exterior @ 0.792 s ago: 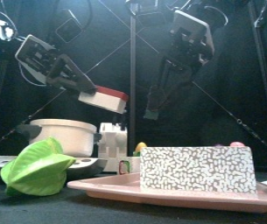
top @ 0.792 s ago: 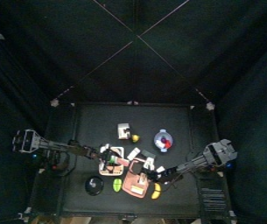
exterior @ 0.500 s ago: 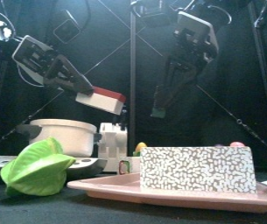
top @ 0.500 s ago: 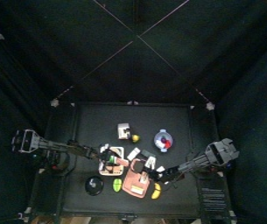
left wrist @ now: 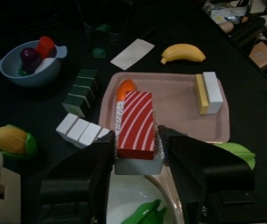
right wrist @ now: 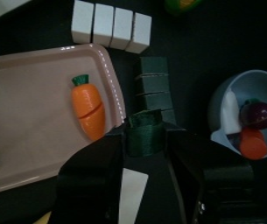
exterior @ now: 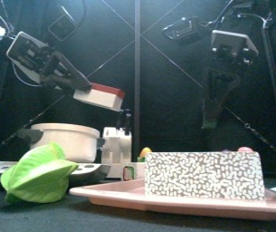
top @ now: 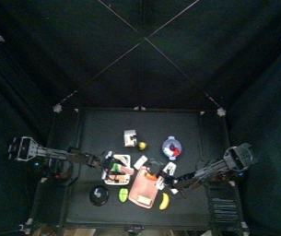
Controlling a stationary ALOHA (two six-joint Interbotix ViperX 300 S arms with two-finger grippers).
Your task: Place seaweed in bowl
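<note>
Nearest to the front edge lies one green star fruit with a smooth, ridged surface. Beside it is one flat pink tray, rectangular with a low rim. On the tray stands one white block covered with small black speckles. Also on the tray is one orange carrot.

Behind the star fruit stands one wide white pot, smooth and round.

The left gripper hangs above the pot. Its fingers are closed on one long block with red and white stripes.

The seaweed is a dark green piece. It is held in the air by the right gripper. Four white blocks lie in a row beside the tray.

The bowl is small, round and grey-blue, and one dark purple ball and one red piece are in it.

The right gripper is raised; its fingers are closed on the seaweed.

To the right of the tray lie one yellow banana and one flat white card
</note>
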